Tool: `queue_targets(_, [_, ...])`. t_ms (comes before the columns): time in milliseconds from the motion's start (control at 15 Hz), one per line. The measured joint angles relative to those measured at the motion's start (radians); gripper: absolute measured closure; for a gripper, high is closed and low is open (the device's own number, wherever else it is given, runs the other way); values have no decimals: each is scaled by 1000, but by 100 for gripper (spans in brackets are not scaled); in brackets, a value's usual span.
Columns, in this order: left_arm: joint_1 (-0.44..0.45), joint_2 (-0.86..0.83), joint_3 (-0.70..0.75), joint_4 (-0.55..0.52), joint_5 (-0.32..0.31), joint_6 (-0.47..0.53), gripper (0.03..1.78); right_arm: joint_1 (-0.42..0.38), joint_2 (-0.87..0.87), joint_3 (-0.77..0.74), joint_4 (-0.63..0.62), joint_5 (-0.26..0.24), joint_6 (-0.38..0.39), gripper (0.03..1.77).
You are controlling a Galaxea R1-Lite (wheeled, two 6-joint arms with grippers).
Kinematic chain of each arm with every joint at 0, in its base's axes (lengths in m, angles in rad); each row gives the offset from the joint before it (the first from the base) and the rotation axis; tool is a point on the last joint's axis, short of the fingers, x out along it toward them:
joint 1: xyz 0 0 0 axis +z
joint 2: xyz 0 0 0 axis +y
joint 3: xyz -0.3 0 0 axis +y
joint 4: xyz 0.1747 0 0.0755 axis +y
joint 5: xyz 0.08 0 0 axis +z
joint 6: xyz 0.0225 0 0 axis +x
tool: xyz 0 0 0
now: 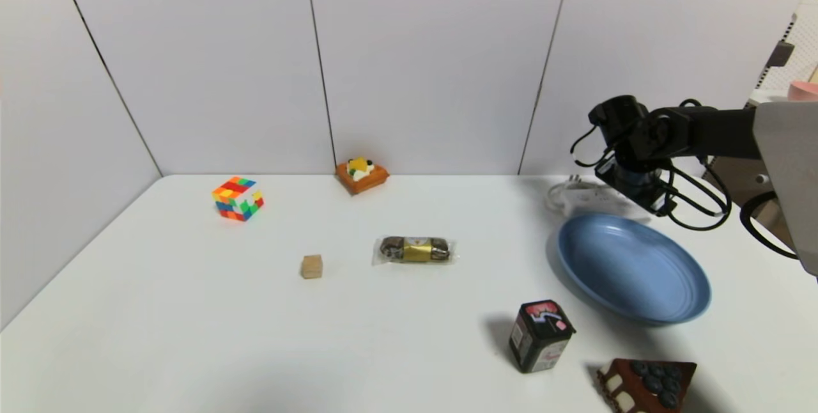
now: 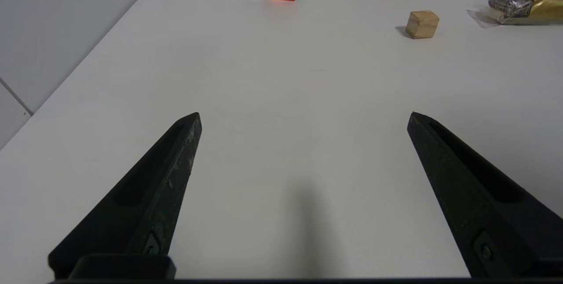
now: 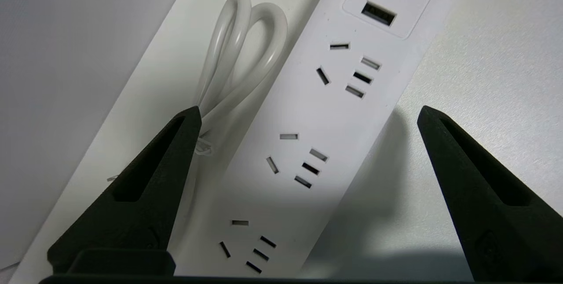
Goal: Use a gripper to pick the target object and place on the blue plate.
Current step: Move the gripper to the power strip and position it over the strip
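The target object, a long white power strip with sockets and a looped white cord, lies on the table at the back right, just behind the blue plate. In the head view only part of the strip shows under my right arm. My right gripper hovers over the strip with its jaws wide open, one finger beside the cord and one over bare table on the other side. Nothing is held. My left gripper is open over bare table near the front left.
A Rubik's cube, an orange cake toy, a small wooden cube and a wrapped snack lie across the table. A black tin and a chocolate cake slice stand in front of the plate. The wall is right behind the strip.
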Motion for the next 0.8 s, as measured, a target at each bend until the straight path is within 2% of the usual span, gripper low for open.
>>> queue_targets(267, [0,0,0,0,0,0,12,6,-2,-1,0,-10,-104,10])
queue_targets(800, [0,0,0,0,0,0,12,-1,25,-1,-2,-8,-110,10])
